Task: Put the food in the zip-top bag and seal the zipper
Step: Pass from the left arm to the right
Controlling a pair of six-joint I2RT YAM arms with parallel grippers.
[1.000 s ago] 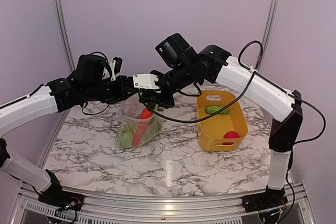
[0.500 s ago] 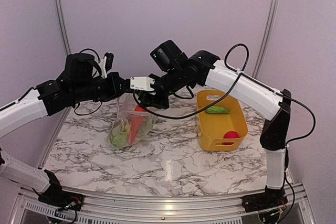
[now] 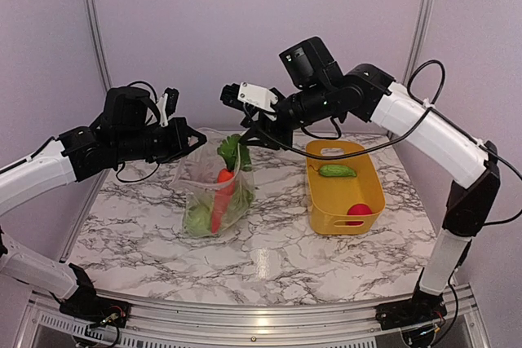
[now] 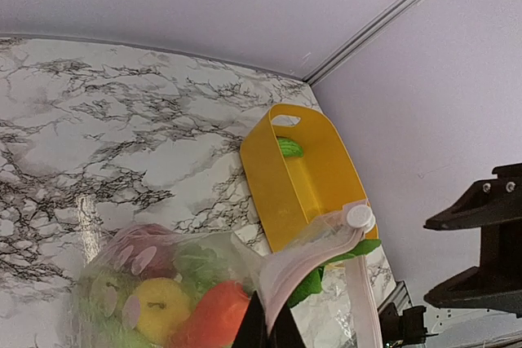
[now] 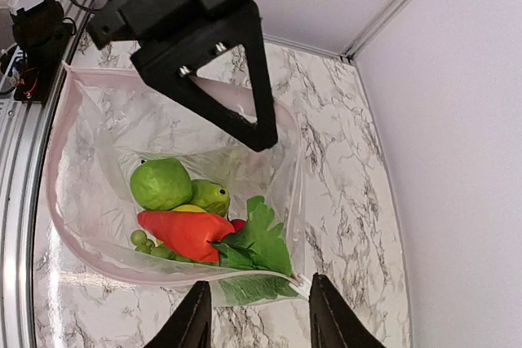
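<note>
Clear plastic first: the zip-top bag (image 3: 214,193) hangs over the marble table (image 3: 269,262) between my two arms, its mouth pulled wide. My left gripper (image 4: 266,328) is pressed together on the bag's rim, at the 11 o'clock corner in the overhead view. My right gripper (image 5: 259,295) stands spread. The zipper (image 4: 298,265) ends just beside one of its fingers, and I cannot tell whether they touch.

Inside the bag I see a green apple (image 5: 161,183), a carrot with a leafy green top, green grapes and a lemon. A second green fruit is half covered.

At 3 o'clock from the bag sits a yellow basket (image 3: 375,193). It holds a cucumber (image 3: 337,170) towards its 12 o'clock end and a red apple (image 3: 357,210) at 5 o'clock, partly hidden by the wall.

Any lettering on the white block (image 3: 259,97) at my right wrist is too small to read. The left wrist view cuts my fingers off at its lower edge, and crinkles blur the food there.
</note>
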